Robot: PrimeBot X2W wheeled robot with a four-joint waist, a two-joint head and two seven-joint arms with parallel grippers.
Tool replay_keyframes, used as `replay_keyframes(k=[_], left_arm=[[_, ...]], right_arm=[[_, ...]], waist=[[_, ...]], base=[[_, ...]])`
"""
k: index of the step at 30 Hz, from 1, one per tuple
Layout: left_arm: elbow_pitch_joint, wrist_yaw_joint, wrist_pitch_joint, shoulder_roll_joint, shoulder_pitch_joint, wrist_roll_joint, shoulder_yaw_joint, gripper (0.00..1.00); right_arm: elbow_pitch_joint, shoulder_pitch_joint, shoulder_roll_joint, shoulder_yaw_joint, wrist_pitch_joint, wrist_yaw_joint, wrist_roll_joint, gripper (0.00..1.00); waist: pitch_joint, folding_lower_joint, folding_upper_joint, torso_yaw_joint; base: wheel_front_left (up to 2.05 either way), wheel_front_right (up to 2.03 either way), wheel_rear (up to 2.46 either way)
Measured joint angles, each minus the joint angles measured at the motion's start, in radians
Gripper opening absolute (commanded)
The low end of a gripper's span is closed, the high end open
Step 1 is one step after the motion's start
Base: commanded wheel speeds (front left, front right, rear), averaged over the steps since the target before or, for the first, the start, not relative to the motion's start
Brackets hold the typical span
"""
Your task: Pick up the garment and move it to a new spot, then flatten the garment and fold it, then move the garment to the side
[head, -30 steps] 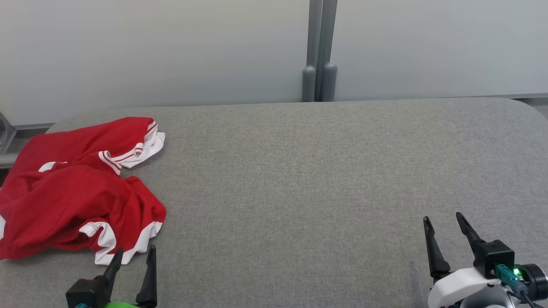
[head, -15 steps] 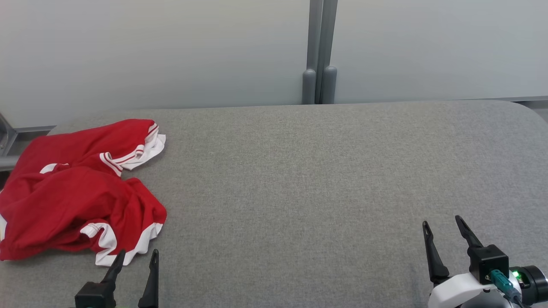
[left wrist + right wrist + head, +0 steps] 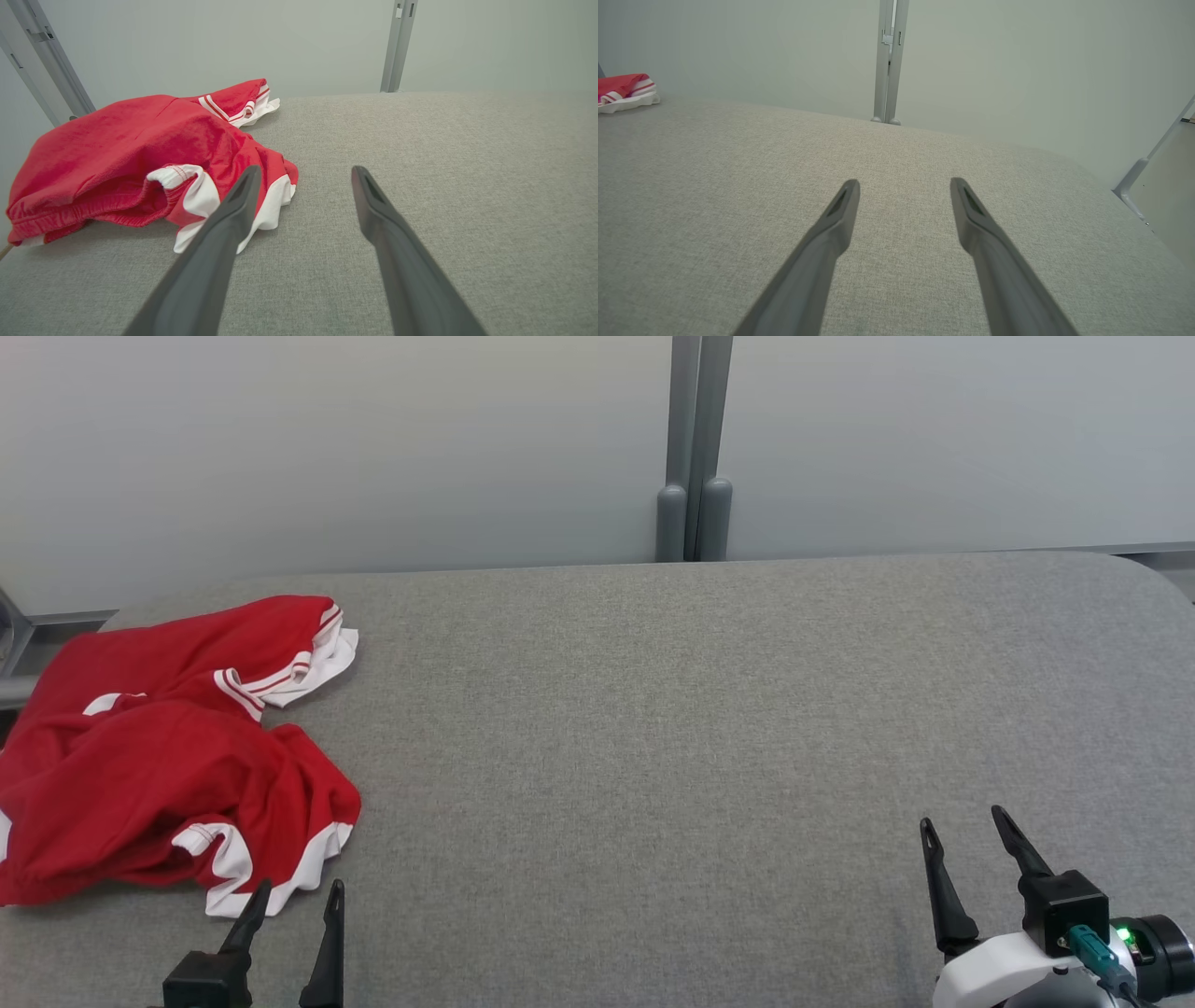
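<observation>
Very little change over the last second: a slight sink of the left gripper [image 3: 300, 887] and the right gripper [image 3: 961, 817] toward the bottom edge of the head view, alongside a small drift of the whole picture, so partly camera motion and no clear reach. No shift of the garment [image 3: 159, 756]: same crumpled red heap with white trim at the far left of the tabletop [image 3: 653, 728], its near white hem [image 3: 313, 859] just beyond the left gripper's tips and apparently not touched. Left gripper's fingers [image 3: 224, 233] spread wide with nothing between them, the gap in the left wrist view aimed just right of the hem. Same for the right gripper: spread wide, empty, well apart from the cloth, over bare grey surface. Reads as the very start: pickup not begun; flattening, folding and the move aside all ahead. Likely next, a short advance of the left gripper onto the hem or the bunched red fabric behind it. Plenty of free room at centre and right for a new spot. Tabletop covered in flat woven grey fabric with rounded far corners, probably grippy enough to wrinkle dragged cloth. Behind it, pale matte wall panels [image 3: 327, 448] joined at a grey post [image 3: 693, 448]; a bit of metal frame [image 3: 11, 653] at the left edge, near the garment's far side.
</observation>
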Motion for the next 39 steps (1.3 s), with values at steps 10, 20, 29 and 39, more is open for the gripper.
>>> replay_keyframes(k=[10,20,29,39], left_arm=[[0.004,0.0,0.0,-0.001,-0.001,0.0,-0.007,1.0],[0.01,-0.001,0.0,0.002,-0.01,0.001,-0.013,1.0],[0.017,-0.002,0.0,0.021,0.005,0.007,0.042,1.0],[-0.045,0.011,-0.002,-0.034,0.046,0.018,0.175,1.0]], right_arm=[[-0.011,0.001,0.0,0.01,0.0,0.0,0.001,1.0],[-0.017,0.016,0.001,0.084,0.0,0.0,0.016,1.0],[0.007,-0.022,-0.001,0.207,0.0,0.0,0.03,1.0],[0.074,-0.163,0.002,0.328,0.0,0.0,0.031,1.0]], waist=[[-0.004,0.0,0.0,0.015],[-0.014,0.0,0.0,0.108],[-0.03,0.0,0.0,0.287],[-0.002,0.0,0.0,0.431]], base=[[0.0,0.0,0.0],[0.0,0.0,0.0],[0.0,0.0,0.0],[0.0,0.0,0.0]])
